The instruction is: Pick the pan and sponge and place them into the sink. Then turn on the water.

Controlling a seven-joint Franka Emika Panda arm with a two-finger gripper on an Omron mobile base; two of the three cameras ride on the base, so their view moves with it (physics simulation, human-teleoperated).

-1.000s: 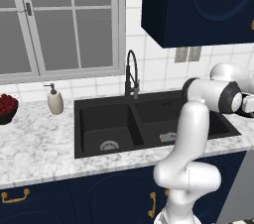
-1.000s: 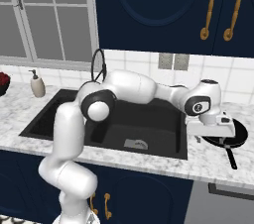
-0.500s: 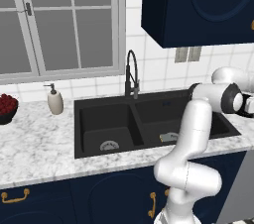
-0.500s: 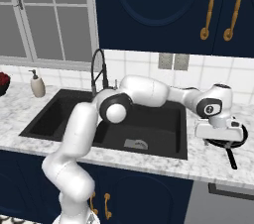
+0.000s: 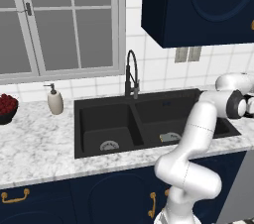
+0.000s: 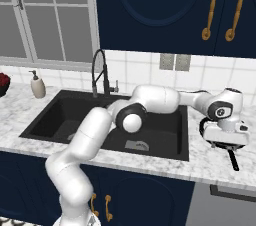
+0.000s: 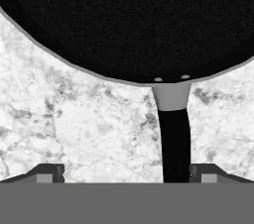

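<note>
fingers (image 7: pixel 127 172) spread wide, empty, hovering over the pan (image 7: pixel 129 20) with its handle (image 7: pixel 175 139) running between them, closer to one fingertip. to do this grasp well: shift sideways to centre on the handle, drop straight down, close near the grey neck so the pan won't swing. pan is round, shallow, matte black, two rivets at the rim, thin black handle. it sits on the marble surface (image 6: pixel 210 157) near its right end, just right of the sink (image 6: pixel 165 137).
</note>
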